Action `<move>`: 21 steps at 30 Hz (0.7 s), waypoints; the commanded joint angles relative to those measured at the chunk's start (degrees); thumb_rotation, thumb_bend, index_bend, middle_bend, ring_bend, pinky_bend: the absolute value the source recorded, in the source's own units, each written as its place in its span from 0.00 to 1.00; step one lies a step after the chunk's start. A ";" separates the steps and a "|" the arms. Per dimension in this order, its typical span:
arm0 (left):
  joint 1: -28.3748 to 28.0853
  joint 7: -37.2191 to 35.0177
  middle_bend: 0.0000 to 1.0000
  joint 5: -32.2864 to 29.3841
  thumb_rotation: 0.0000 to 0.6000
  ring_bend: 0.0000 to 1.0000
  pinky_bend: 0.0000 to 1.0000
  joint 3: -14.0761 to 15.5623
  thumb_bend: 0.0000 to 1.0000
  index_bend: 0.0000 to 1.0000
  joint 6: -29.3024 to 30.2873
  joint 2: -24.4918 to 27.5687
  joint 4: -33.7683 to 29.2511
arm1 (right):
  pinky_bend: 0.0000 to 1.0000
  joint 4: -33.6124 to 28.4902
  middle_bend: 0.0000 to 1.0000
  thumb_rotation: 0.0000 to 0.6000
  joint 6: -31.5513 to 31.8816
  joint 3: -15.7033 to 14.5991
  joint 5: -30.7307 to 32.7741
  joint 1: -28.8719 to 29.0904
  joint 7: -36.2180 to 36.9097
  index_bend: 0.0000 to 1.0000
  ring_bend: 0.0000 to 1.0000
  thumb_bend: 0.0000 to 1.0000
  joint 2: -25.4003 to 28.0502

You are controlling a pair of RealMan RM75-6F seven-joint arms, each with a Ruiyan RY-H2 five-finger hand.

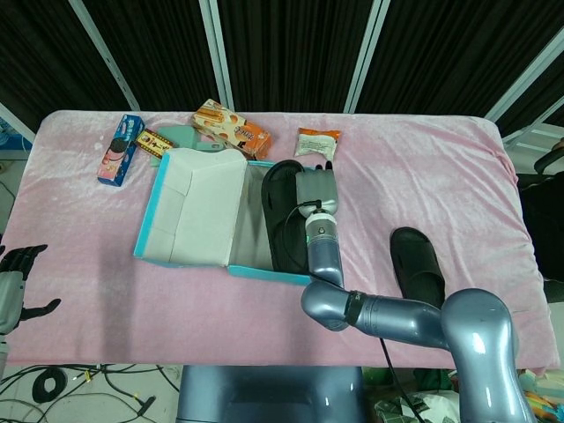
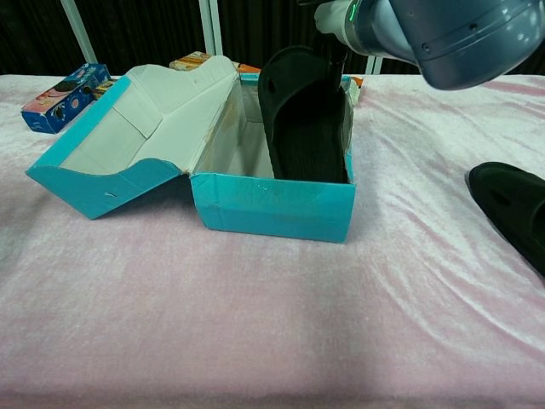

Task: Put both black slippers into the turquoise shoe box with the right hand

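**Slipper one in box, slipper two on surface**

First black slipper (image 1: 284, 216) sits inside the turquoise shoe box (image 2: 271, 207), leaning on edge against the box's right wall, ribbed footbed facing left, toe end poking up above the far rim. Matte black moulded slide, closed toe. Second black slipper (image 1: 416, 265) lies flat on the pink surface (image 1: 441, 176) well to the right of the box, near the front edge; chest view shows only its left part at the frame border.

Box lid hangs open to the left, white inside, turquoise outside.

Right robot hand (image 1: 315, 189) is at the slipper's top edge over the box's right wall; fingers hidden behind the grey hand back, so cannot tell whether it has hold of it. Left robot hand (image 1: 16, 280) hangs off the surface's left front corner, fingers spread, holding nothing.

Behind the box: blue cookie box (image 1: 121, 149), orange snack box (image 1: 231, 127), small snack packet (image 1: 316, 141).
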 commanded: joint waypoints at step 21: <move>0.14 -0.52 0.18 0.27 1.00 0.12 0.04 0.12 0.00 0.16 0.25 -0.07 0.14 | 0.10 -7.65 0.05 1.00 -0.89 0.30 0.83 -1.15 -3.91 0.00 0.00 0.04 5.43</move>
